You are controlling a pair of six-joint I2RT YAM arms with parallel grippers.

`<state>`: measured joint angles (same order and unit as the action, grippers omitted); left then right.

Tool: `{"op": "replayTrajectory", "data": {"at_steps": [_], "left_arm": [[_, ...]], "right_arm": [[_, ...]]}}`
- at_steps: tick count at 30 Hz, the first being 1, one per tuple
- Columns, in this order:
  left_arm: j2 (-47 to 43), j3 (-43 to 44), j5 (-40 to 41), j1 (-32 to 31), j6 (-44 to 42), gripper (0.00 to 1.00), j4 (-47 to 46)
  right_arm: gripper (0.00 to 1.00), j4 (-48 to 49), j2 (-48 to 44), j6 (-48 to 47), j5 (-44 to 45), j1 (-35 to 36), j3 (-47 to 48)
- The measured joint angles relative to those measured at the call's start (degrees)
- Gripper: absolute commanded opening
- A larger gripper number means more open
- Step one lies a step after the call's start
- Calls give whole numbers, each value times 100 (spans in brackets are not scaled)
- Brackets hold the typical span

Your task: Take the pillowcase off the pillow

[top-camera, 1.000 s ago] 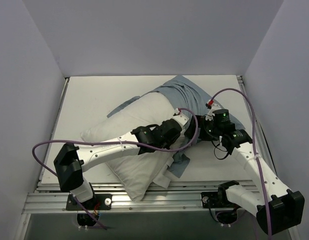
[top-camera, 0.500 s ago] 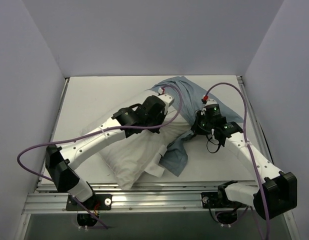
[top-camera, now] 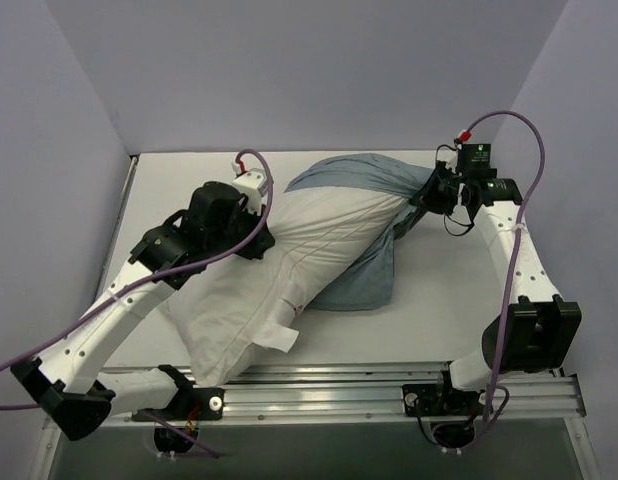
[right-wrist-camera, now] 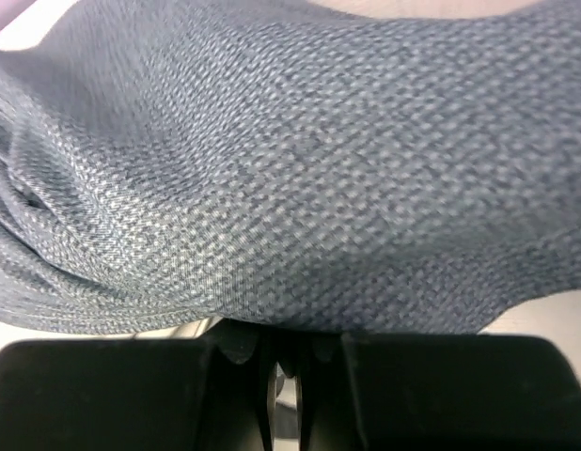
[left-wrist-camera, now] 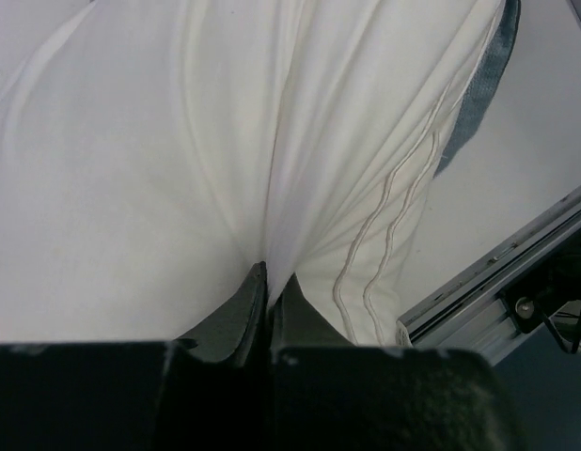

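Nearest the arms, the white pillow [top-camera: 259, 300] was held up slantwise over the table [top-camera: 169, 180], its near end bare by the front rail and its far end inside the grey pillowcase [top-camera: 359, 180]. The left gripper [left-wrist-camera: 268, 274] was clamped tight on a pinch of the pillow's own cloth, probably to anchor it against a pull on the cover. Farther back on the right, the right gripper [top-camera: 432, 193] was clenched on the bunched, twisted end of the pillowcase, which stretched taut away from the pillow, a loose flap draped beside it.
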<state>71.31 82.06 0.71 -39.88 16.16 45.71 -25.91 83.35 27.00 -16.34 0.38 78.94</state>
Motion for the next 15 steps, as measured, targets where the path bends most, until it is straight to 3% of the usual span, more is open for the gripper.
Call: {"op": "replayTrajectory", "data": {"at_steps": [4, 9, 15], "left_arm": [[-533, -468, -216, 153, 184, 2, -59], [-1016, -1274, -907, 221, 540, 2, -455], [-1615, -2004, -1453, 221, 778, 2, -632]], "right_arm": [[0, -339, 365, 7, -446, -96, 479], [0, -542, 391, 7, -531, -271, 271], [0, -839, 409, 109, -780, -1191, -229]]}}
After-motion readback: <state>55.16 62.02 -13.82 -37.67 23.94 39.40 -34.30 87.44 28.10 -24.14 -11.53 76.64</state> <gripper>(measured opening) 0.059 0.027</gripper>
